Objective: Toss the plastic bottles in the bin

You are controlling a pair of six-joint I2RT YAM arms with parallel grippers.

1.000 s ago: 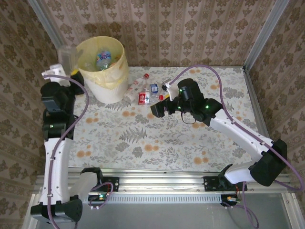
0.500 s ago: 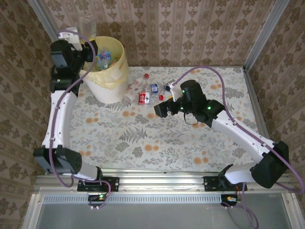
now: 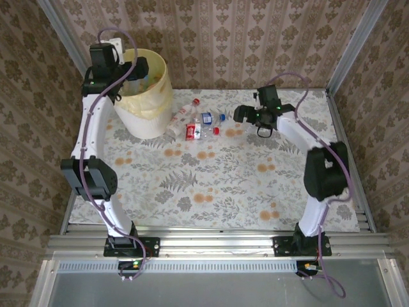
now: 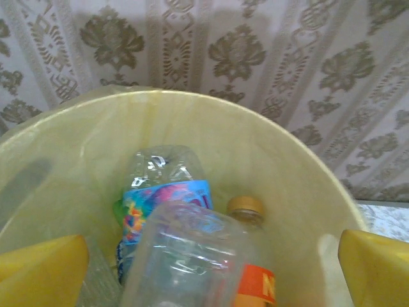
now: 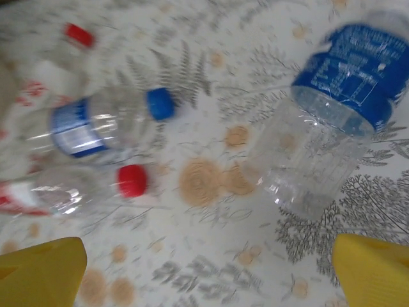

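Top external view: the left end effector (image 3: pixel 136 66) is held over the mouth of the bin (image 3: pixel 153 105), which is set at the far left of the surface (image 3: pixel 192 185). From the left wrist, its yellow pads (image 4: pixel 41 268) are seen spread wide at either edge, with nothing gripped. Below them, inside the bin's pale yellow liner (image 4: pixel 281 166), a clear bottle (image 4: pixel 185 256) is seen lying over a bottle with a blue and pink label (image 4: pixel 166 195) and a bottle with an orange label (image 4: pixel 246 206). The right end effector (image 3: pixel 238 115) is held just beside a cluster of bottles (image 3: pixel 192 125) lying on the surface to the right of the bin. Its jaws are likewise fully parted and empty. A blue-labelled bottle (image 5: pixel 332 102), a blue-capped bottle (image 5: pixel 96 125) and a red-capped bottle (image 5: pixel 83 188) are seen beneath it.
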